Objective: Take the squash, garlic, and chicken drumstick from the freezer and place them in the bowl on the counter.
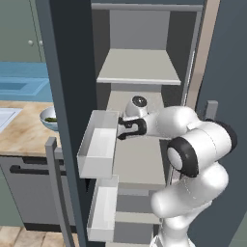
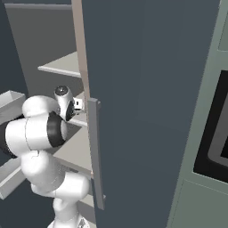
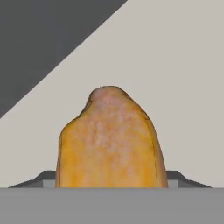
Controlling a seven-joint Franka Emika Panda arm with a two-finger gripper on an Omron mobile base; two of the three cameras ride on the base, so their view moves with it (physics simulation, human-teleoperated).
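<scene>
- A pale grey shelf (image 1: 137, 157) inside the freezer (image 1: 72, 72) was seen, with the chicken drumstick (image 3: 111, 140) resting on its surface.
- On the counter (image 1: 21, 132) beside it, the bowl (image 1: 48, 118) was set, something green inside.

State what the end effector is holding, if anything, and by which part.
It appears to hold the chicken drumstick, gripped at its lower end between the two fingertips; the exact contact is hidden behind the meat.

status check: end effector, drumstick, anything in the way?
End effector inside the freezer, open or shut cannot be told. Chicken drumstick right at its tips, on a pale shelf. Bowl waits on the counter. No visible obstruction.
</scene>
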